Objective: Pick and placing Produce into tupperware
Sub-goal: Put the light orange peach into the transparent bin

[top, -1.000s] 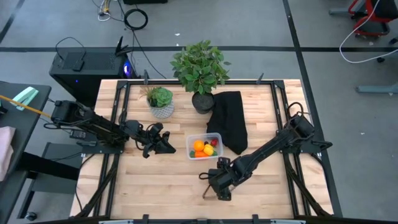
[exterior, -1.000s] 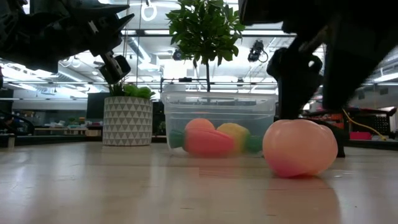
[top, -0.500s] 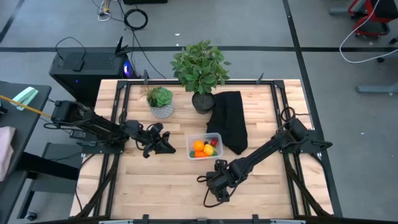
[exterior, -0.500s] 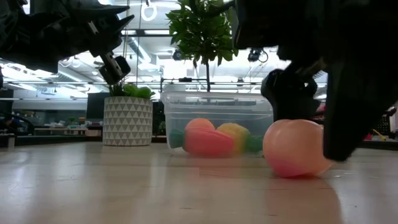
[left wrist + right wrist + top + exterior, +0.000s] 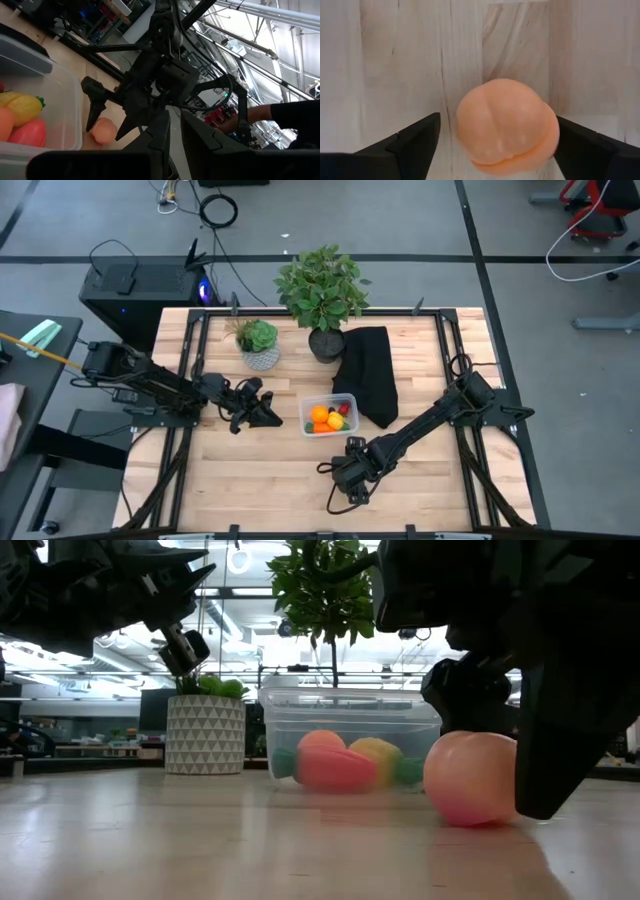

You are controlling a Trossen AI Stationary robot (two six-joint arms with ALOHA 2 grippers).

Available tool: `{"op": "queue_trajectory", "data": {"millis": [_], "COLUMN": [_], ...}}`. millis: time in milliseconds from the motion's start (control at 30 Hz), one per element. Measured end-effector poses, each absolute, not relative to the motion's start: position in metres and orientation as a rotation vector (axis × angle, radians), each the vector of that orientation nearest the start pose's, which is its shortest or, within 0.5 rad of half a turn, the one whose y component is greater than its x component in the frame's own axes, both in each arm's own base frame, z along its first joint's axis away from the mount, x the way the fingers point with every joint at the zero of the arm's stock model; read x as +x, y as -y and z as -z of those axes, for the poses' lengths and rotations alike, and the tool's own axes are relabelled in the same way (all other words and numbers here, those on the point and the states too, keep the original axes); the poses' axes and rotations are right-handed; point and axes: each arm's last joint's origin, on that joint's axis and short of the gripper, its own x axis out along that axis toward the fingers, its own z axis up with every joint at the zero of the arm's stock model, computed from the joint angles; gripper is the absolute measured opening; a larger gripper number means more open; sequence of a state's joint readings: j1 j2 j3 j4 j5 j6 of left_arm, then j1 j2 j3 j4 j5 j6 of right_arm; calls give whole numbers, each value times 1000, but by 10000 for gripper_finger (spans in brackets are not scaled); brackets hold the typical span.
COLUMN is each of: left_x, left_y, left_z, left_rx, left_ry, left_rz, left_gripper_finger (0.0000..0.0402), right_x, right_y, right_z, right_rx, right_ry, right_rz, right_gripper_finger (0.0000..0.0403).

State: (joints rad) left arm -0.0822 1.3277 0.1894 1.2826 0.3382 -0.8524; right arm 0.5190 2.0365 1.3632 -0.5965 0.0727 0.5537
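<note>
Now right gripper (image 5: 497,145) straddles peach-coloured ball (image 5: 506,125) on table just beside tupperware (image 5: 329,416); jaws wide, ball between fingers, not yet clamped. Left gripper (image 5: 262,409) waits beside tupperware, nearly closed, empty.

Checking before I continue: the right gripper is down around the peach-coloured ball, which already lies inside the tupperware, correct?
Not inside. The peach-coloured ball lies on the bare table, outside the tupperware, as the low view shows. The right gripper is indeed down around it.
</note>
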Motion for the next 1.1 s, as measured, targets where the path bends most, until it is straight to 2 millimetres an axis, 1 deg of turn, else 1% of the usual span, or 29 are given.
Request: {"op": "queue_trajectory", "data": {"millis": [267, 400, 533, 700, 833, 900, 1000, 1100], "left_x": [206, 206, 206, 206, 206, 206, 206, 206], "left_y": [27, 27, 27, 27, 27, 27, 27, 27], "left_z": [-176, -176, -176, -176, -176, -176, -176, -176], "left_rx": [-819, -818, -817, -817, -817, -817, -817, -817], "left_ry": [-44, -43, -43, -43, -43, -44, -44, -43], "left_rz": [455, 455, 455, 455, 455, 454, 454, 454], "left_gripper_finger": [53, 52, 52, 52, 52, 53, 52, 52], "right_x": [345, 345, 345, 344, 341, 338, 333, 331], "right_y": [-195, -195, -195, -194, -193, -191, -187, -175], "right_z": [-141, -141, -141, -144, -164, -178, -205, -230], "right_rx": [105, 105, 105, 106, 123, 135, 152, 143], "right_ry": [-1275, -1275, -1274, -1272, -1232, -1202, -1124, -1024], "right_rz": [-37, -37, -37, -39, -52, -64, -68, -7], "right_gripper_finger": [278, 250, 237, 236, 237, 237, 237, 237]}}
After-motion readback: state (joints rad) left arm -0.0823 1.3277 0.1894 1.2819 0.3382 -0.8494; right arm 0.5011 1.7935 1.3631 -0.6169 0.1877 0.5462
